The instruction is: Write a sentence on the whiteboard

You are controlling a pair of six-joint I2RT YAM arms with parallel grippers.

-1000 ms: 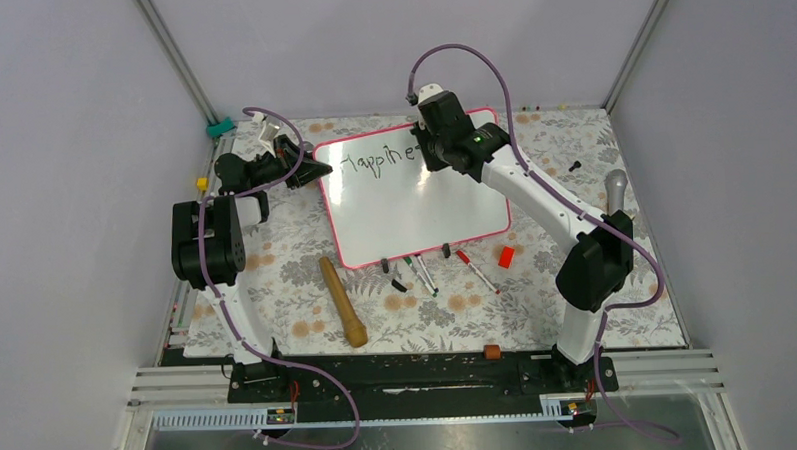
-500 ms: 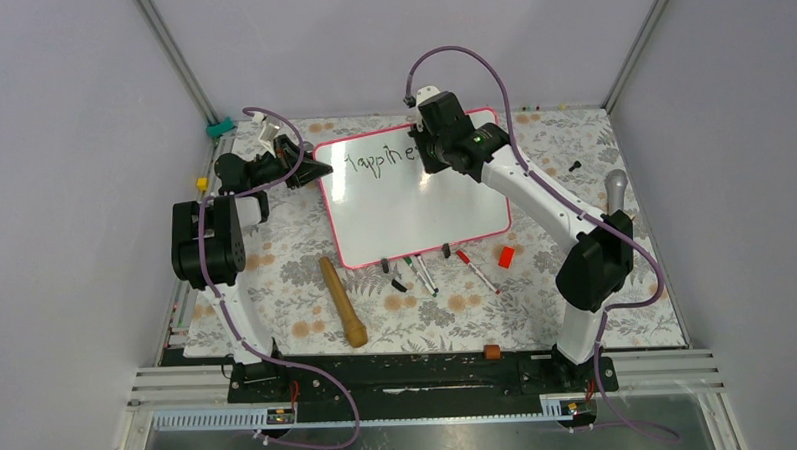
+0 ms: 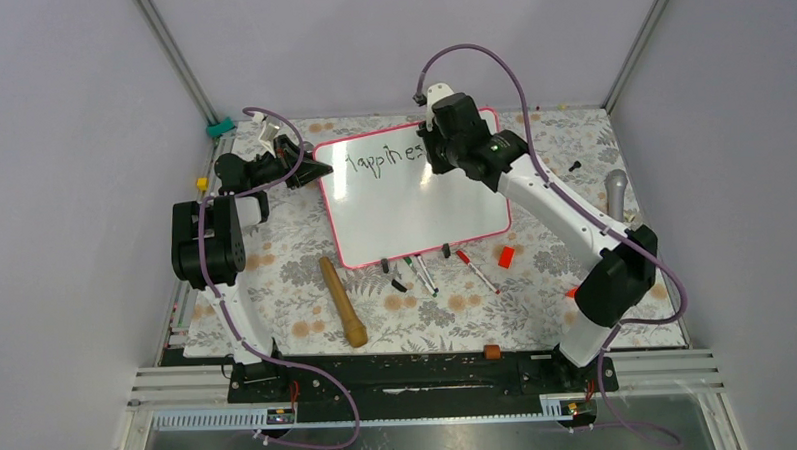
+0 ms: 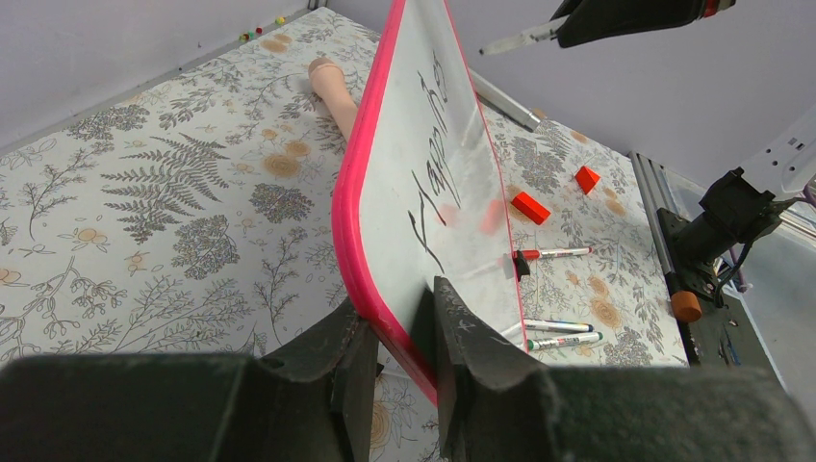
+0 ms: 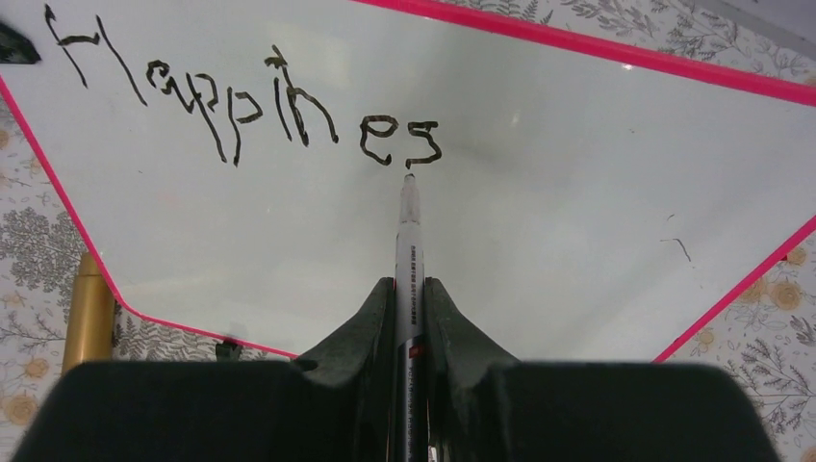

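A fixed camera above showed a table [image 3: 592, 148] covered in a floral fern-print cloth, with two robot arms bolted at its near edge. The whiteboard [image 3: 414, 204], glossy white with a thin pink-red frame, lay on the far half of the table between the arms, turned slightly askew. The left gripper [image 4: 395, 356] was nearly closed, its two dark fingers pinching the whiteboard's pink frame near the far left corner, one finger on each face of the board. The right gripper [image 5: 409, 298] was fully closed around a thin white marker [image 5: 409, 231], which pointed straight out from between its fingers. The sentence [image 5: 250, 106] ran along the far part of the whiteboard in black handwriting and read "Happines". The marker's tip hovered just off the board near the lower end of the final "s". Just off the whiteboard's near edge lay several loose markers [image 3: 476, 270], a small red block [image 3: 506, 256] and a wooden stick [image 3: 342, 302].
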